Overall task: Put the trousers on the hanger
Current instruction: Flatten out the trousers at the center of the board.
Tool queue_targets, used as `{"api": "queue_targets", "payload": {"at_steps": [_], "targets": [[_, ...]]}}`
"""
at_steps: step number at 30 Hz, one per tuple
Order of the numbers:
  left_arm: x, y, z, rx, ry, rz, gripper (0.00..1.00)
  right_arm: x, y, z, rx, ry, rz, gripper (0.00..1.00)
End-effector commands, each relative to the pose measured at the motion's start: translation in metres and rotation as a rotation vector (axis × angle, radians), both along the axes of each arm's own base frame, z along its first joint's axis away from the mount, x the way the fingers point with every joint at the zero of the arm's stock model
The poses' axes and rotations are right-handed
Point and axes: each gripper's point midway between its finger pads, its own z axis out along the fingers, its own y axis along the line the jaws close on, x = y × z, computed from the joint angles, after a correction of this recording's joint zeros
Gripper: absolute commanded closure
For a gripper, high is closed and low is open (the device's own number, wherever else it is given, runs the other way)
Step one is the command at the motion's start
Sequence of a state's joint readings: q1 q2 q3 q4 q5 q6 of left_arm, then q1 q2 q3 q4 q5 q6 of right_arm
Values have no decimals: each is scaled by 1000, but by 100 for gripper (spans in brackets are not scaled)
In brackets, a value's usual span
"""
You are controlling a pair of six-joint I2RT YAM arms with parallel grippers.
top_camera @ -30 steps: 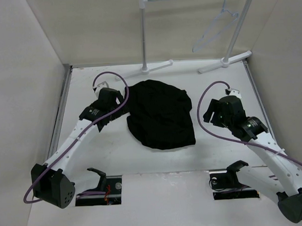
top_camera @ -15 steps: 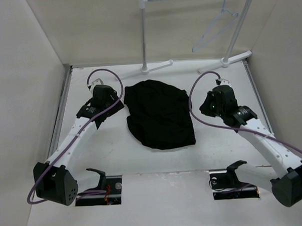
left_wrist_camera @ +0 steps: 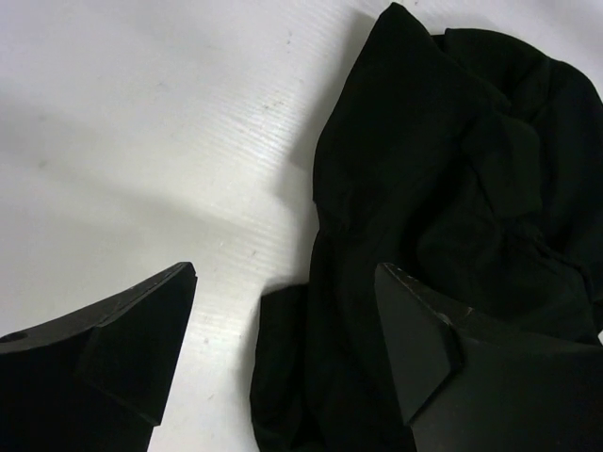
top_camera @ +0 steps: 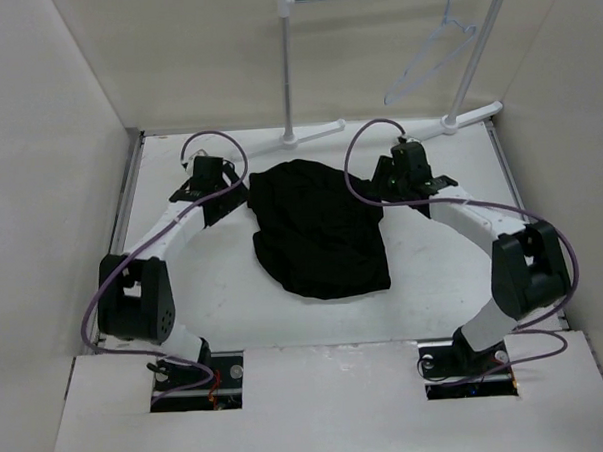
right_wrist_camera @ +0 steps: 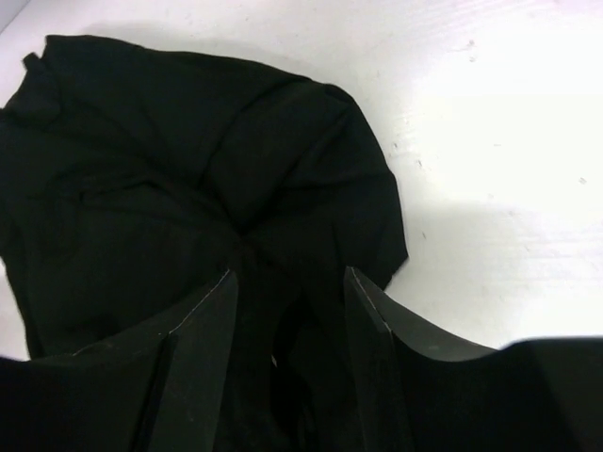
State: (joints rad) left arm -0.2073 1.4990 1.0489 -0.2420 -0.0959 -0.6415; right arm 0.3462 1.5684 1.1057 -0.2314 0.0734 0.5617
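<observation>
The black trousers (top_camera: 320, 230) lie crumpled in the middle of the table. The pale wire hanger (top_camera: 429, 55) hangs from the rack bar at the back right, far above both grippers. My left gripper (top_camera: 237, 194) is open at the trousers' back left edge. In the left wrist view (left_wrist_camera: 283, 282) one finger is over bare table and the other over the trousers (left_wrist_camera: 471, 169). My right gripper (top_camera: 382, 189) is open at the back right edge. In the right wrist view (right_wrist_camera: 287, 278) both fingers straddle the trousers (right_wrist_camera: 170, 169). Neither gripper holds anything.
A white rack stands at the back with a left pole (top_camera: 288, 66), a slanted right pole (top_camera: 476, 53) and feet on the table (top_camera: 447, 125). White walls close in on the left (top_camera: 48, 147) and right (top_camera: 567, 124).
Both arms have reached toward the back; the left gripper moved up to the trousers' back left edge and the right gripper moved left and back to their back right edge. The trousers have not moved.
</observation>
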Motion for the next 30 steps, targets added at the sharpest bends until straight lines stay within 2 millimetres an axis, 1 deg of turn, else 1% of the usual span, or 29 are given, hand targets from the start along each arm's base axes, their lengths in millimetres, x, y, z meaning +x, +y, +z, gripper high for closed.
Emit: {"api": "queue_targets", "payload": {"at_steps": [1, 4, 7, 10, 11, 13, 15, 17, 18, 19, 20, 21, 22, 23, 25, 27, 28, 29, 30], "targets": [[34, -14, 14, -69, -75, -43, 23, 29, 14, 17, 49, -82, 15, 47], [48, -21, 5, -99, -69, -67, 22, 20, 34, -2, 53, -41, 59, 47], [62, -29, -2, -114, -70, -84, 21, 9, 45, -15, 64, -1, 77, 45], [73, -38, -15, -123, -55, -103, 19, -1, 53, -20, 75, 11, 96, 45], [75, -44, -19, -129, -48, -117, 19, -3, 56, -20, 82, 12, 103, 46], [80, -53, -27, -142, -35, -130, 19, -8, 62, -22, 93, 31, 121, 50], [84, -60, -33, -139, -36, -143, 21, -13, 64, -27, 95, 50, 126, 54], [89, -64, -34, -147, -37, -138, 27, -15, 64, -29, 93, 60, 125, 57], [90, -66, -35, -158, -37, -133, 34, -15, 64, -28, 93, 58, 123, 58], [92, -67, -32, -166, -45, -129, 47, -16, 64, -26, 91, 55, 123, 64], [92, -67, -26, -165, -59, -123, 58, -17, 64, -24, 89, 51, 125, 78], [92, -66, -21, -163, -71, -115, 65, -18, 63, -21, 88, 46, 121, 87], [90, -61, -13, -156, -89, -97, 73, -19, 63, -15, 89, 36, 118, 91], [87, -54, -1, -151, -112, -71, 78, -19, 64, -6, 94, 16, 118, 93], [77, -39, 30, -140, -176, -20, 82, -23, 67, 26, 107, -55, 125, 94], [64, -15, 74, -129, -267, 45, 84, -32, 72, 69, 133, -142, 143, 94], [56, -6, 101, -127, -319, 68, 84, -38, 73, 93, 150, -182, 151, 94], [47, 1, 130, -125, -379, 86, 84, -45, 73, 116, 166, -226, 156, 94], [37, 9, 162, -122, -444, 105, 84, -51, 72, 136, 181, -260, 159, 95]]}}
